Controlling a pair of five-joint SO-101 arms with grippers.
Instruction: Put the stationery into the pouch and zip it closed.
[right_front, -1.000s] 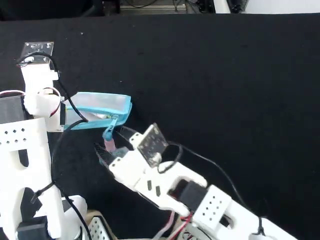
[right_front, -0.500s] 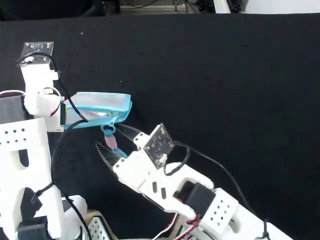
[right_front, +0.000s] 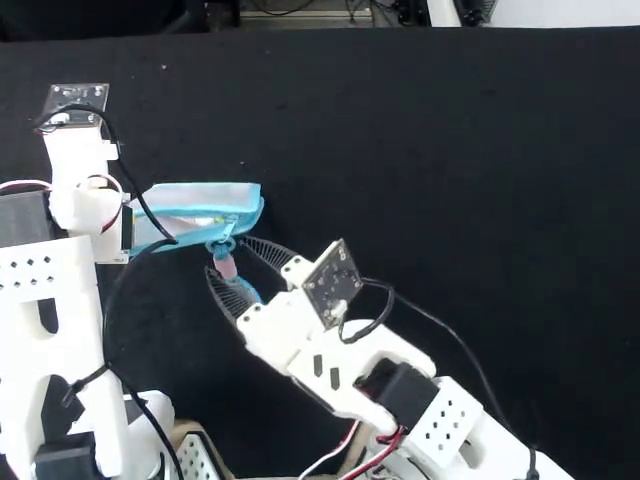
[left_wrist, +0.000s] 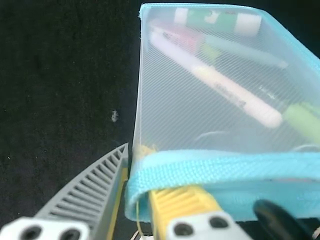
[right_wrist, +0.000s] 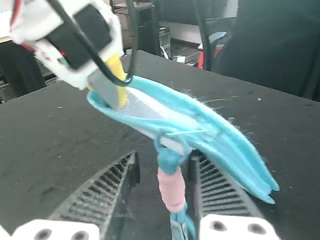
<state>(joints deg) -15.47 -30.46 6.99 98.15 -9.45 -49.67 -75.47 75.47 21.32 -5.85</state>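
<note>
One blue mesh pouch (right_front: 205, 205) is seen at the left of the black table (right_front: 450, 150), and at least four pens (left_wrist: 215, 85) can be counted through its mesh. Its left end is clamped in the left claw (left_wrist: 137, 165). The right claw (right_front: 240, 265) is about half open, and one pink zipper pull (right_wrist: 171, 190) hangs ungripped between its two fingers. A second ago this claw was open slightly wider about the pull.

Lab or office workroom, by the look: black-cloth table (right_front: 470, 150), cables (right_front: 300, 10) past its far edge, office chair (right_wrist: 270, 45) behind w/ dark equipment. Prob. a robotics bench.
</note>
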